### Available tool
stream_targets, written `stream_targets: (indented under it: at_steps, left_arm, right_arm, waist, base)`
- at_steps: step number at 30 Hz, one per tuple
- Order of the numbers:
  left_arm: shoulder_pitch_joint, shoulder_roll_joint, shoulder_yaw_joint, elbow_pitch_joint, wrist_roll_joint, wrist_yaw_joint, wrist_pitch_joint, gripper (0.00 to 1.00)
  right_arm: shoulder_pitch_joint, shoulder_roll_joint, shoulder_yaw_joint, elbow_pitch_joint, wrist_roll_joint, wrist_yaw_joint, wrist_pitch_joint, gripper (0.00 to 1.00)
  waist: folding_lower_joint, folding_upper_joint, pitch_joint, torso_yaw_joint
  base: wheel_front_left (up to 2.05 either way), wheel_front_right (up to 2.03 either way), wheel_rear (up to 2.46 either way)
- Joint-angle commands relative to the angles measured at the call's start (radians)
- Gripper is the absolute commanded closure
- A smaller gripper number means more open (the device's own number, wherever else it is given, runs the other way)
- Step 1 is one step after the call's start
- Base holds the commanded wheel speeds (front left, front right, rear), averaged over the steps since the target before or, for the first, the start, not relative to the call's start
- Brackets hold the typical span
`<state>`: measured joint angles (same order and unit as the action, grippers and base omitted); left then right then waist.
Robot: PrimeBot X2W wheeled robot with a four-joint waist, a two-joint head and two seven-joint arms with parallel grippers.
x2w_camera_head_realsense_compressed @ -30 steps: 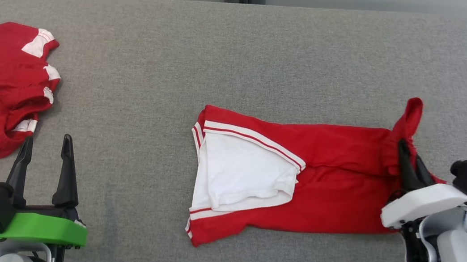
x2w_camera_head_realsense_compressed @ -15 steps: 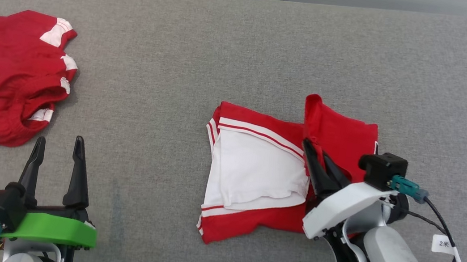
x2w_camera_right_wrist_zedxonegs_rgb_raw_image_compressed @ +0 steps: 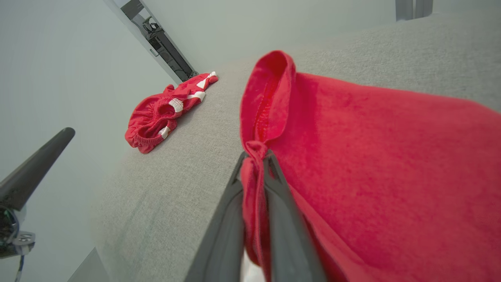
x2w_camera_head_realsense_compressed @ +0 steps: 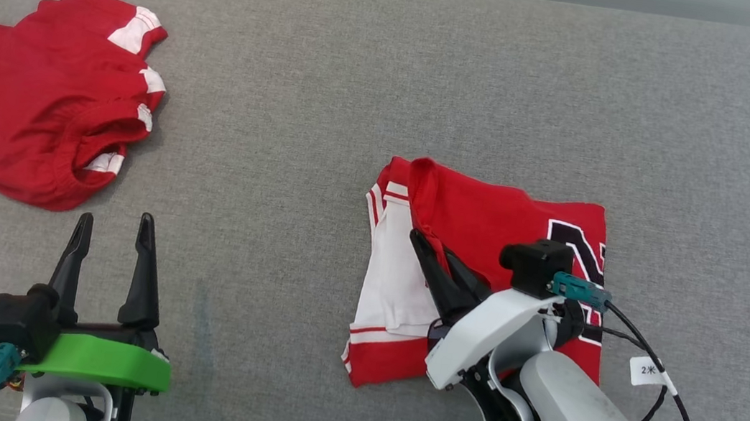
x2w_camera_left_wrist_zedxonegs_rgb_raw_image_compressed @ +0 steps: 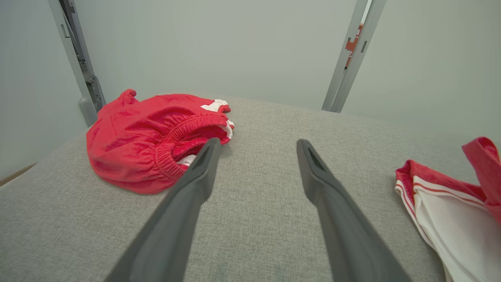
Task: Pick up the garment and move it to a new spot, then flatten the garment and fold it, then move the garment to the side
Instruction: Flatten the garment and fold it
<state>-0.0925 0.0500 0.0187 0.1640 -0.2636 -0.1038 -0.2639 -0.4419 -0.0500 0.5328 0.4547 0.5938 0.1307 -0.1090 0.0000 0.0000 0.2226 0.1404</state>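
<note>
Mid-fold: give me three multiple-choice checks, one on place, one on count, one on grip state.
1. The crumpled red elastic-waist shorts lie where from the red-and-white sports jersey? A) robot's left B) robot's right C) atop it
2. Garments on the grey fabric cushion? A) one B) two C) three
3. The right hand is: A) open B) shut on the jersey's edge C) shut on the shorts
A: shorts sit far left in the head view. B: shorts plus jersey. B: it pinches red jersey cloth in the right wrist view.

Crumpled red shorts (x2w_camera_head_realsense_compressed: pixel 49 95) with white trim lie on the grey fabric counter (x2w_camera_head_realsense_compressed: pixel 304 85) near its far left corner; a pale wall (x2w_camera_left_wrist_zedxonegs_rgb_raw_image_compressed: pixel 215 39) stands behind.
</note>
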Motion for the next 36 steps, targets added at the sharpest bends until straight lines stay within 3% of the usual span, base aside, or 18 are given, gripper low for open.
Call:
stream_targets:
  at_steps: [1,3,4,5,6,13,19,25,30,36]
  left_arm:
    - [-0.018,0.001,-0.003,0.001,-0.015,0.006,0.0,0.0]
    - [-0.021,0.001,-0.006,0.003,-0.014,0.007,0.0,0.0]
    - [-0.023,0.001,-0.007,0.004,-0.014,0.007,0.0,0.0]
    - [-0.023,0.001,-0.008,0.005,-0.015,0.007,0.0,0.0]
    - [-0.024,0.001,-0.01,0.008,-0.016,0.008,0.0,0.0]
    - [-0.01,0.001,0.002,0.016,-0.01,0.006,0.0,0.0]
    - [0.007,0.001,0.005,0.013,-0.003,0.003,0.0,0.0]
    - [0.018,0.001,0.011,0.013,0.001,0.003,0.0,0.0]
    - [0.032,0.002,0.023,0.008,0.003,0.005,0.0,0.0]
    - [0.051,0.002,0.033,0.004,0.011,0.008,0.0,0.0]
  right_arm:
    - [-0.021,-0.002,0.014,0.014,0.017,0.0,-0.014,1.0]
    - [-0.035,-0.001,0.045,0.038,0.037,0.0,-0.022,1.0]
    - [-0.043,-0.001,0.059,0.052,0.048,0.0,-0.03,0.88]
    - [-0.054,-0.002,0.069,0.064,0.047,0.0,-0.036,0.58]
    - [-0.065,-0.003,0.076,0.08,0.051,0.0,-0.044,0.0]
    - [-0.125,-0.004,0.041,0.127,0.004,0.0,-0.122,0.0]
    - [-0.113,-0.084,-0.087,0.091,-0.065,0.0,-0.152,0.0]
    - [-0.029,-0.163,-0.234,-0.002,-0.129,0.0,-0.156,0.0]
    - [0.081,-0.177,-0.336,-0.112,-0.175,0.0,-0.156,0.0]
    - [0.202,-0.162,-0.383,-0.225,-0.21,0.0,-0.156,0.0]
  waist:
    - [0.0,0.0,0.006,0.01]
    - [0.0,0.0,0.007,0.016]
    - [0.0,0.0,0.008,0.018]
    - [0.0,0.0,0.008,0.019]
    - [0.0,0.0,0.007,0.02]
    - [0.0,0.0,-0.017,0.002]
    - [0.0,0.0,-0.04,-0.021]
    - [0.0,0.0,-0.06,-0.038]
    - [0.0,0.0,-0.077,-0.059]
    - [0.0,0.0,-0.098,-0.083]
  base:
    - [0.0,0.0,0.0]
    - [0.0,0.0,0.0]
    - [0.0,0.0,0.0]
    - [0.0,0.0,0.0]
    - [0.0,0.0,0.0]
    - [0.0,0.0,0.0]
    - [0.0,0.0,0.0]
    - [0.0,0.0,0.0]
    - [0.0,0.0,0.0]
    - [0.0,0.0,0.0]
